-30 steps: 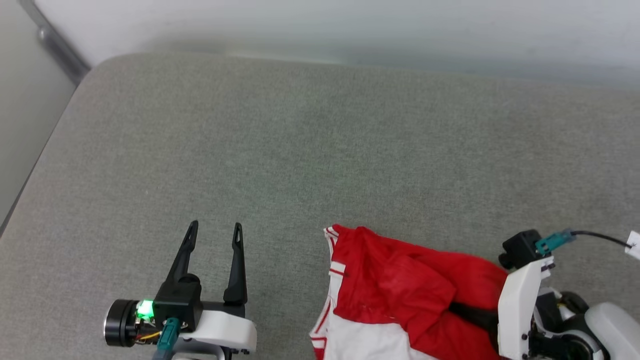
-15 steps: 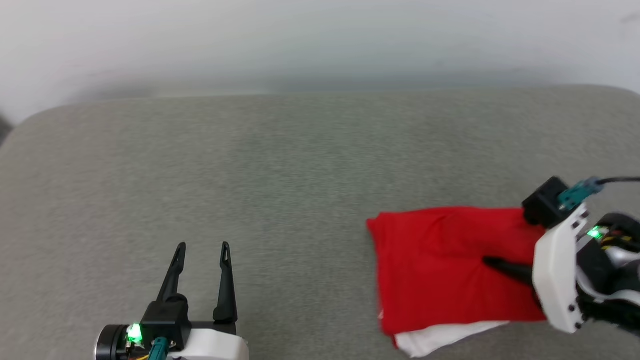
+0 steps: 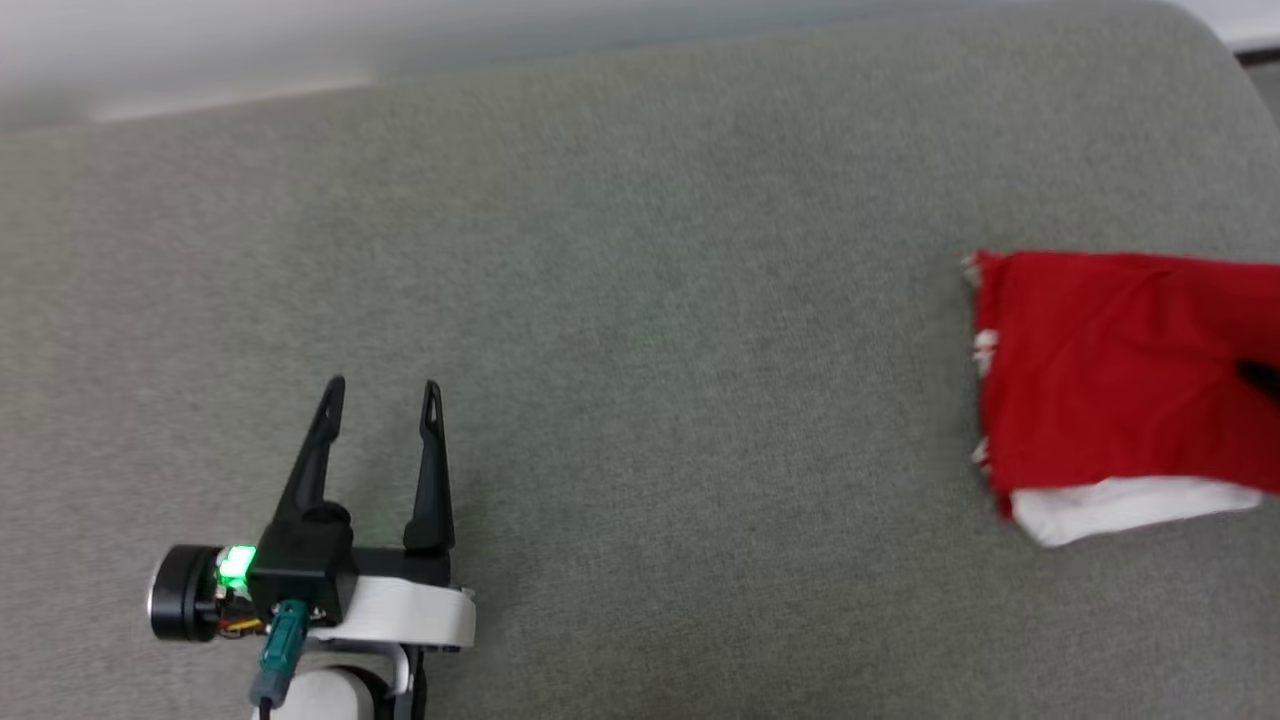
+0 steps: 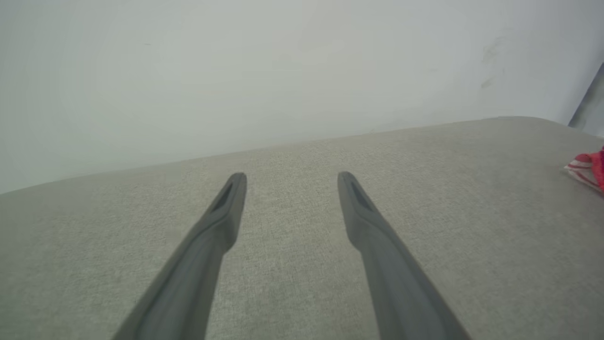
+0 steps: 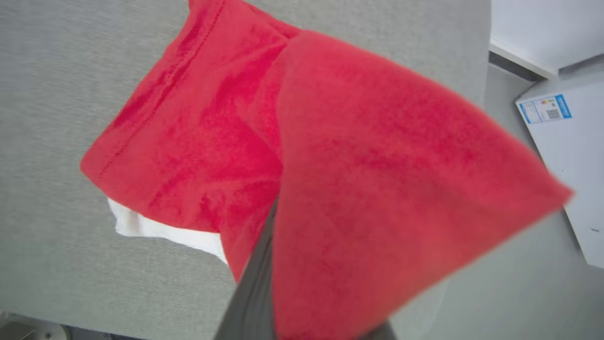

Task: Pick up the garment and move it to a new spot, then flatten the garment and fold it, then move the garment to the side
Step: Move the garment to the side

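Head view, left hand: the left hand (image 3: 383,385) sits at the lower left, released, with its two dark fingers spread and nothing between them.
Left wrist view: the left hand (image 4: 291,175) points across the bare grey fabric of the desk (image 4: 283,293) toward a pale wall (image 4: 236,71).
Right hand: the right hand (image 5: 271,222) is clenched on the garment (image 5: 212,141). A blurred red flap drapes over it close to the lens, and one dark finger (image 5: 255,288) shows below the fold.
Garment: it is a folded red rectangle (image 3: 1110,380) at the right edge of the head view, near the desk's rounded corner and well apart from the left hand.
White layer: a white strip (image 3: 1120,505) peeks out under the garment's near edge.
Trim: a striped red-white edge (image 4: 585,167) shows at the far right of the left wrist view.
Beyond the desk: a white box (image 5: 566,165) with a printed label lies past the desk's edge.
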Controlling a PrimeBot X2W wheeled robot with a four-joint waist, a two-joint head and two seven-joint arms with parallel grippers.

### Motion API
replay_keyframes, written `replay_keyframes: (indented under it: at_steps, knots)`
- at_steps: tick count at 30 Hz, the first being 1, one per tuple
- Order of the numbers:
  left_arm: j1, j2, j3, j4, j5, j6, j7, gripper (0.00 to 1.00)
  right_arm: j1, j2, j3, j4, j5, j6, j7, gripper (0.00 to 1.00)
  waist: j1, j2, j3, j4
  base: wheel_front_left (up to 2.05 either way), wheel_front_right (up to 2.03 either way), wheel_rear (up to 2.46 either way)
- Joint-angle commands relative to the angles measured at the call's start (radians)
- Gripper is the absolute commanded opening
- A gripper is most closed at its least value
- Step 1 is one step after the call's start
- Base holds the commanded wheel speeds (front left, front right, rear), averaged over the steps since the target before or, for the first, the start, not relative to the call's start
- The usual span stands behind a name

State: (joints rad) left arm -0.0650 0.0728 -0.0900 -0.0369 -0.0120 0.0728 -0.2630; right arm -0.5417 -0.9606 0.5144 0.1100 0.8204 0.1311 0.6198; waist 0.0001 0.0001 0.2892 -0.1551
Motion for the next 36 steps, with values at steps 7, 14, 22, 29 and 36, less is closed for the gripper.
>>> replay_keyframes:
  at_steps: [7,14,22,29,36]
  knots:
    - [-0.068,0.036,0.009,-0.035,0.017,-0.011,-0.002,1.00,-0.100,0.007,-0.082,0.215,-0.117,-0.001,-0.055,0.00,-0.0001,-0.0001,0.155,-0.025,0.00,0.00,0.00]
    - [-0.093,0.058,0.015,-0.065,0.016,-0.009,-0.002,1.00,-0.189,0.062,-0.144,0.381,-0.223,-0.001,-0.118,0.00,-0.0001,-0.0001,0.220,-0.023,0.00,0.00,0.00]
    - [-0.099,0.063,0.010,-0.067,0.012,-0.002,-0.002,1.00,-0.252,0.113,-0.172,0.513,-0.319,-0.001,-0.188,0.04,-0.0001,-0.0001,0.224,-0.021,0.00,0.00,0.00]
    - [-0.051,0.047,0.013,-0.045,-0.001,0.013,-0.002,1.00,-0.242,0.132,-0.171,0.569,-0.382,-0.001,-0.260,1.00,-0.0001,-0.0001,0.116,-0.017,0.00,0.00,0.00]
    - [0.024,0.022,0.015,-0.024,-0.017,0.019,-0.002,1.00,-0.210,0.168,-0.236,0.535,-0.464,-0.001,-0.485,1.00,-0.0001,-0.0001,-0.021,0.009,0.00,0.00,0.00]
